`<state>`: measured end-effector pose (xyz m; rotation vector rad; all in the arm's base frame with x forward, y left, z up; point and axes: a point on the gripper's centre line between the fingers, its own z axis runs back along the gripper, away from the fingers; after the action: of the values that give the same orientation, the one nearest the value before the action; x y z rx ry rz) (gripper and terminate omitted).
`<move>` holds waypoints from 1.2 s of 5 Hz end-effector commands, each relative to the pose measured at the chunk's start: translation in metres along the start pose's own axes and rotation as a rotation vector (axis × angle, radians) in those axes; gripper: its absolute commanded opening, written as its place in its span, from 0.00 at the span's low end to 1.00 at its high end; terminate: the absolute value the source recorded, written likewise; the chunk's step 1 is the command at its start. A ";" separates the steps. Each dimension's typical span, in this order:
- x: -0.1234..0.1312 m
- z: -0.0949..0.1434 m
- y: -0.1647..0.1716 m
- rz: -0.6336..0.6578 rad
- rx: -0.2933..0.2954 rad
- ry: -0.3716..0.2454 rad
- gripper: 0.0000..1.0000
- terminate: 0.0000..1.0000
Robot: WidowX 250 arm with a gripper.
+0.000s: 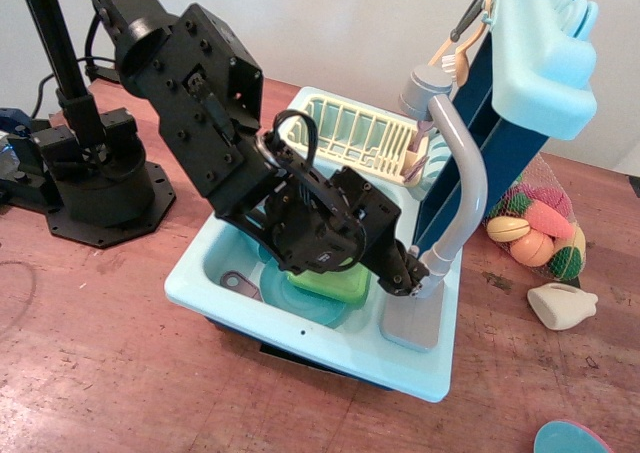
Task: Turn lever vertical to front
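The black robot arm (215,123) is reaching down across the light blue toy sink (330,345), and its gripper (412,276) is pressing in at the foot of the grey faucet spout (462,188), right where the lever (436,264) is sitting on its hub beside the sink's right rim. The fingertips are crowding so tightly around that spot that I cannot tell whether they are parted or clamped, and only a bit of the lever is showing past them. Below the faucet a flat grey base plate (412,323) is lying on the sink's edge. Inside the basin a green square container (332,285) is sitting on a teal plate (300,303), with a small brown utensil (240,284) near the left side. Behind, a cream dish rack (360,133) is filling the back section, next to the grey end of the faucet spout. A mesh bag of toy fruit (540,228) is resting on the wooden table (100,353) to the right
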<state>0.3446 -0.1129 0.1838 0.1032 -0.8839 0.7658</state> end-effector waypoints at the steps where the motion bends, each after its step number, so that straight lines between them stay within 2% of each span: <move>1: 0.000 0.000 0.000 0.000 0.000 0.000 1.00 0.00; 4: 0.004 -0.021 0.001 0.071 -0.072 -0.071 1.00 0.00; 6: -0.001 -0.013 0.026 0.181 -0.092 -0.177 1.00 0.00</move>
<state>0.3207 -0.0853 0.1512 0.0001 -1.1762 0.9100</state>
